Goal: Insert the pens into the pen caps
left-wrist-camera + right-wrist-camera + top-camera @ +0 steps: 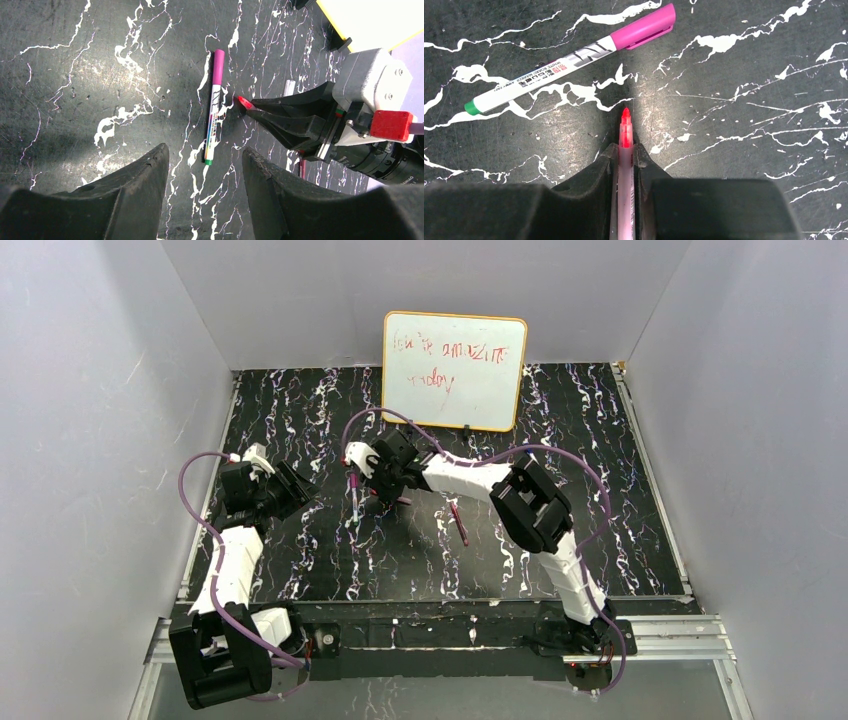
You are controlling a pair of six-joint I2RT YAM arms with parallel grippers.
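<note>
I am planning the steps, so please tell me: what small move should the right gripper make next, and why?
Probably lift a little. The right gripper pinches the red-tipped pen, its bare tip close to the table. Raising it should free the pen for carrying to a cap. The white marker beside it wears its magenta cap.

A lab test booth: plain white walls (90, 390) enclose a black marbled tabletop (600, 500).
</note>
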